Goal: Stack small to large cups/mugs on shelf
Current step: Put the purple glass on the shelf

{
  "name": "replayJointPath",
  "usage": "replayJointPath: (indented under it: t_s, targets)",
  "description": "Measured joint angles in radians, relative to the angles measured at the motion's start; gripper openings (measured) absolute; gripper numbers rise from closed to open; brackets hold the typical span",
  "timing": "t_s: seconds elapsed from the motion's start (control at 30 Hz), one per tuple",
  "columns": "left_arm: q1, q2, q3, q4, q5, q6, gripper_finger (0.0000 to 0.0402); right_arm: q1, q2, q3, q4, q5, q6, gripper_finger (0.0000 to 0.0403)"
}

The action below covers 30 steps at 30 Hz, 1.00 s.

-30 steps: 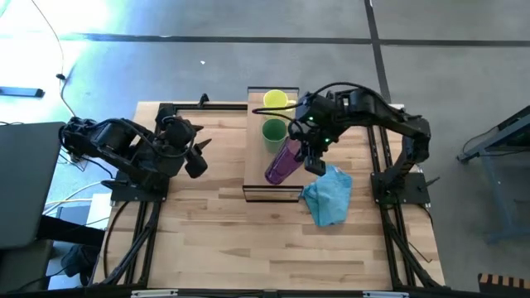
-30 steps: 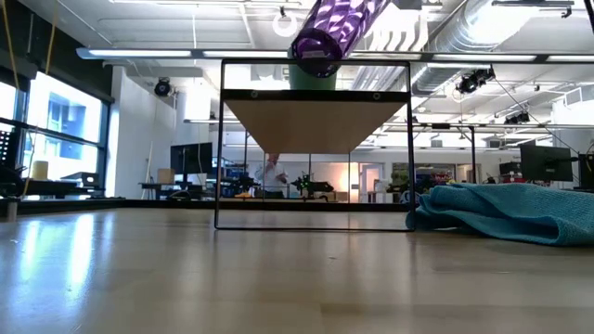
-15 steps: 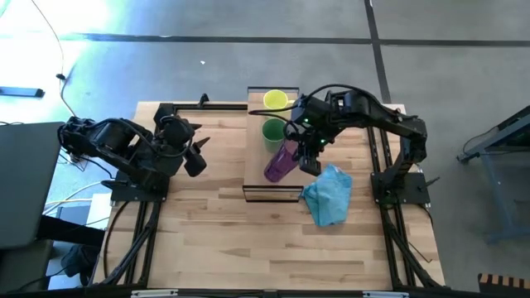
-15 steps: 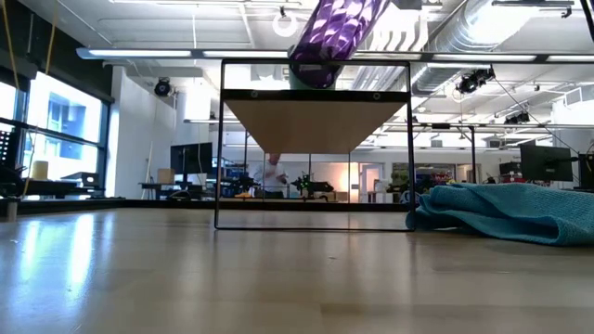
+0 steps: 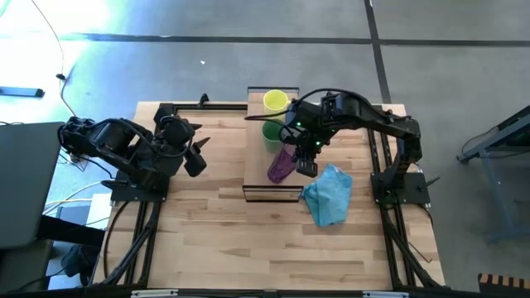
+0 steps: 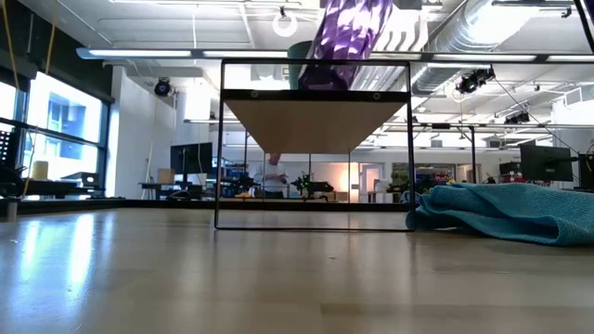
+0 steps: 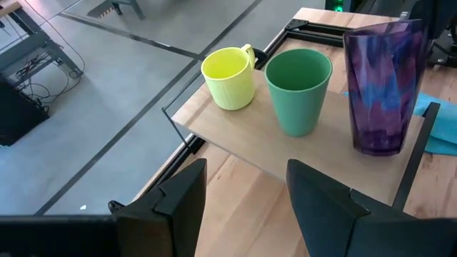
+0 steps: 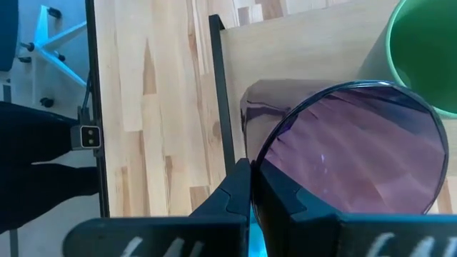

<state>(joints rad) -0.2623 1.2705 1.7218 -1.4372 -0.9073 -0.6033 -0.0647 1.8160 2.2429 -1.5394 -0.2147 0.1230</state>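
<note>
Purple tumbler (image 5: 280,164) near shelf (image 5: 257,170) front edge, tilted, rim pinched by right gripper (image 5: 302,155) (green cup (image 5: 273,132), yellow mug (image 5: 275,102) behind). Left gripper (image 5: 199,155) spread, over table's left side.

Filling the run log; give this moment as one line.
right gripper: shut on purple tumbler rim | tumbler on shelf | left gripper: open, idle

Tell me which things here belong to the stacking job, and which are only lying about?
Job: yellow mug, green cup, purple tumbler pinched at its rim by the right gripper, shelf.
Lying about: blue cloth; the left gripper waits open.
</note>
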Motion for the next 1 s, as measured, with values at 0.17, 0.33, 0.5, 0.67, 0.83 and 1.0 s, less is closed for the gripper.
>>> replayJointPath:
  t_s: [0.17, 0.33, 0.5, 0.67, 0.83, 1.0]
  targets:
    - [0.0, 0.0, 0.0, 0.0, 0.003, 0.0, 0.0184, 0.0, 0.002, 0.0, -0.001, 0.001, 0.0, 0.0]
    - [0.0, 0.0, 0.0, -0.001, 0.003, 0.0, 0.0184, 0.0, 0.002, 0.0, -0.001, 0.0, 0.003, 0.0]
    - [0.0, 0.0, 0.0, -0.001, 0.003, -0.001, 0.0184, 0.001, 0.005, 0.0, 0.0, -0.002, 0.003, 0.0]
    - [0.0, 0.0, 0.0, -0.001, 0.005, -0.001, 0.0184, 0.014, 0.018, 0.0, 0.01, -0.007, -0.001, 0.0]
    - [0.0, 0.0, 0.0, -0.001, 0.01, -0.003, 0.0184, 0.015, 0.021, 0.0, 0.007, -0.013, -0.002, 0.0]
    - [0.0, 0.0, 0.0, -0.001, 0.024, -0.004, 0.0184, 0.015, 0.017, 0.0, -0.005, -0.013, 0.0, 0.0]
